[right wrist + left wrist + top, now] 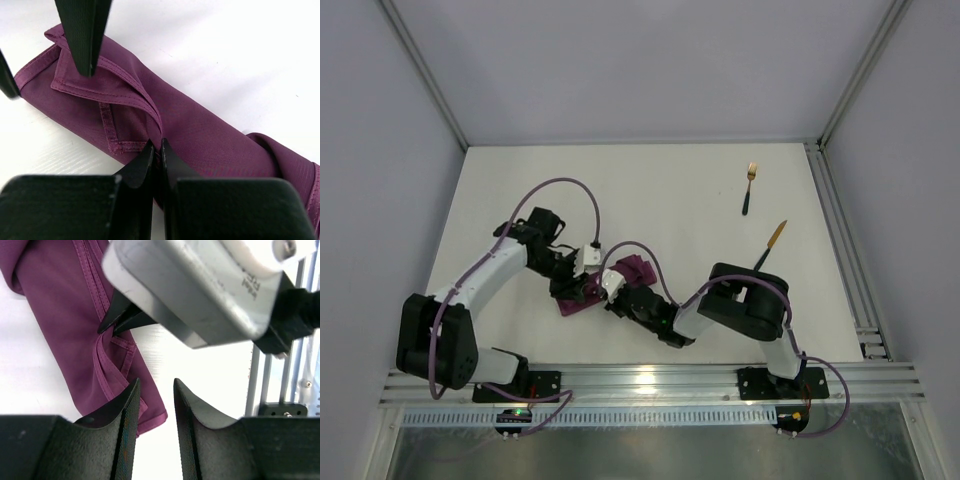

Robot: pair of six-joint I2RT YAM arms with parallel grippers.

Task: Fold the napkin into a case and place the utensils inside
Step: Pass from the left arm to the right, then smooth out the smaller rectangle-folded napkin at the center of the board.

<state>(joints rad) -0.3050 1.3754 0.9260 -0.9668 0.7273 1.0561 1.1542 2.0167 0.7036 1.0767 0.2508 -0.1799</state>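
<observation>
One: Two grippers, so start there. How does the right gripper (157, 145) stand?

Two: Closed. Its fingertips are pressed together on a raised, stitched fold of the napkin (215, 125), about midway along the near long side of the cloth. The left wrist view shows the same pinch from the other side, with dark tips biting into a crease.

One: And the left gripper (156, 384)?

Two: Parted, with bare white table (210, 375) showing in the gap and nothing between the fingers. One finger stands just beside the end of the cloth; I cannot tell whether it touches. In the right wrist view, one of its fingers hangs over the hemmed corner flap at the far end, and contact there is unclear too.

One: What shape is the napkin in?

Two: A narrow magenta-purple oblong, layered, with hems showing and a thicker fold at one end. It lies near the front of the table, between the two arms, largely covered by the grippers in the top view.

One: The utensils?

Two: Both lie on the table toward the far right, well apart from the napkin. The fork (750, 185) is farther back, its gold tines pointing away from the arms. The knife (772, 243) lies nearer and tilted, its dark handle close to the right arm. They are near each other, not touching.
</observation>
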